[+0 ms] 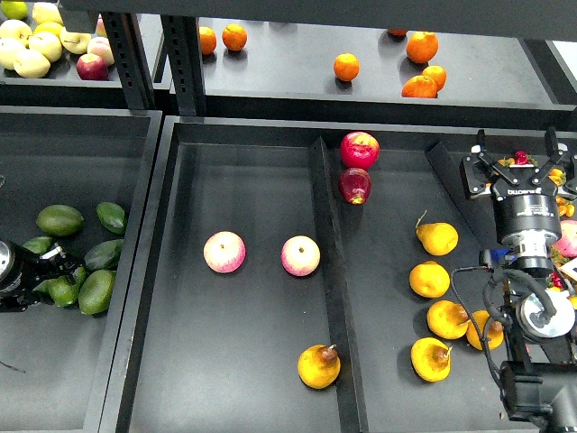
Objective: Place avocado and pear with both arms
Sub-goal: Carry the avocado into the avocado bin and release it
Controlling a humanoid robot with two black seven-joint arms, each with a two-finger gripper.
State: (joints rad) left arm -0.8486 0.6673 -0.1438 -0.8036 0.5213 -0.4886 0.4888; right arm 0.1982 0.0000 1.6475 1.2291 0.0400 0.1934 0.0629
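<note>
Looks like grabbing time: left gripper [56, 263] buried in the avocados [77, 257], fingers unreadable, right gripper [520, 169] wide open, needing to drop toward a pear [437, 237].

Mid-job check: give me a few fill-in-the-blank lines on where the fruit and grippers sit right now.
1. The left gripper is down among the ____.
2. The lone pear lies in the same bin as two pink ____.
3. The right gripper is up with its fingers spread ____.
4. The oranges sit on the ____ shelf.

Missing: avocados; apples; open; upper
</note>
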